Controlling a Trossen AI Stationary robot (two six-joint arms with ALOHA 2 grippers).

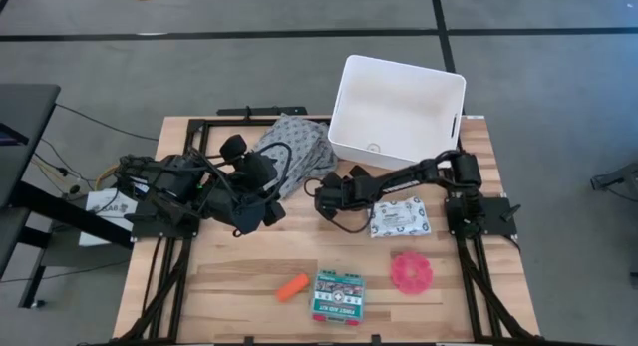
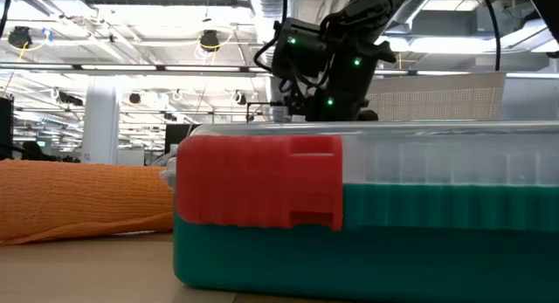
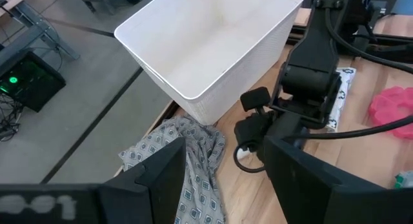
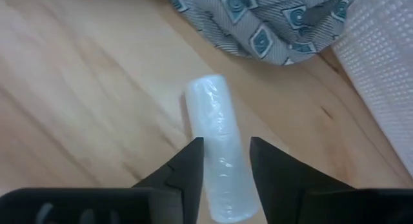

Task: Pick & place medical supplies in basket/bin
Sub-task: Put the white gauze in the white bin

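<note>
A white roll (image 4: 216, 114) lies on the wooden table near the grey dotted cloth (image 1: 294, 147). My right gripper (image 4: 226, 143) reaches to the table's middle (image 1: 321, 198) and slants down over the roll, slightly open, one finger on each side of it. My left gripper (image 3: 226, 179) hangs open in the air at the left (image 1: 249, 211), above the cloth's edge, with nothing between its fingers. The empty white bin (image 1: 399, 112) stands at the far side. A white patterned soft pack (image 1: 399, 218), a pink disc (image 1: 411, 273), an orange tube (image 1: 292, 286) and a green first-aid box (image 1: 337, 296) lie nearer the front. My right gripper has its fingers (image 4: 190, 166) on either side of the white roll's nearer half (image 4: 226, 179), coming at it slanting from above and lying along the roll. Whether they touch it I cannot tell. The roll lies flat on the table.
The cloth's edge (image 4: 271, 24) and the bin's wall (image 4: 381, 69) are close beyond the roll. In the low view the first-aid box (image 2: 349, 224) and orange tube (image 2: 79, 198) fill the foreground and hide the right gripper's fingers. Bare wood shows at the table's near left.
</note>
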